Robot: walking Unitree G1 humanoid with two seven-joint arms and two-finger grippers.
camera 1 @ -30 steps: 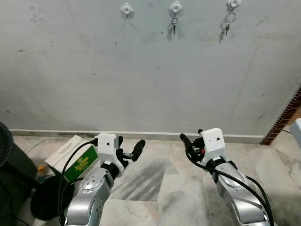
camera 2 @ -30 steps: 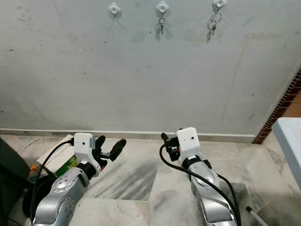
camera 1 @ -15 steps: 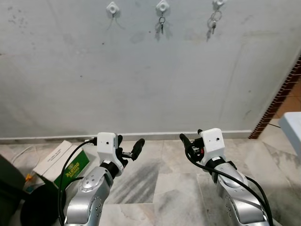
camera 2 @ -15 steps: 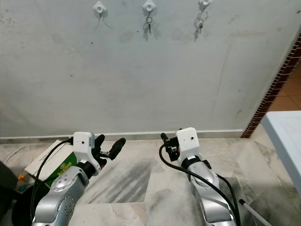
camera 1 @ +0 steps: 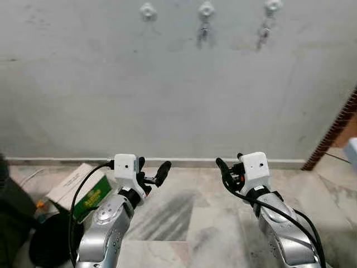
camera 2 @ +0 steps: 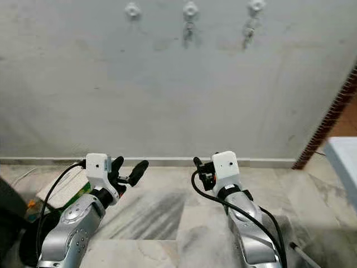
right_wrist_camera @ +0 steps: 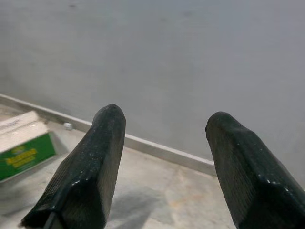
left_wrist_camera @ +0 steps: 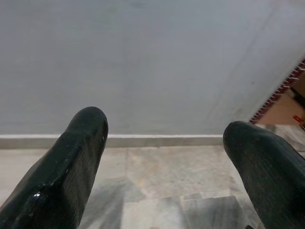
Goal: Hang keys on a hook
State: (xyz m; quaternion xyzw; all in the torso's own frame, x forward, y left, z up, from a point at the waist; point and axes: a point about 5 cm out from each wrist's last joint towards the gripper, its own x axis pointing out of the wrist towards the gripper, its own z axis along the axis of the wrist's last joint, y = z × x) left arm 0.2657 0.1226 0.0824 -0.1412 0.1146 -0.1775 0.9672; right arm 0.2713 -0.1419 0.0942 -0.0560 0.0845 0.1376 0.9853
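Three white hooks sit high on the grey wall, blurred. The left hook [camera 1: 148, 11] is bare. A set of keys [camera 1: 203, 32] hangs from the middle hook [camera 1: 206, 9], and more keys [camera 1: 264, 33] hang from the right hook [camera 1: 273, 6]. Both arms are raised low in front of me, far below the hooks. My left gripper [camera 1: 152, 170] is open with nothing between its fingers [left_wrist_camera: 71, 157]. My right gripper [camera 1: 230, 166] is open too, and nothing lies between its fingers [right_wrist_camera: 90, 162].
A green and white box [camera 1: 83, 188] lies on the marble floor at the left by the wall, with a black round object [camera 1: 50, 241] in front of it. A brick edge [camera 1: 334, 131] and a white corner [camera 1: 353, 151] stand at the right.
The whole picture has shifted to the right and gone blurry, so the camera has moved. Both arms keep the same pose, and both grippers stay open.
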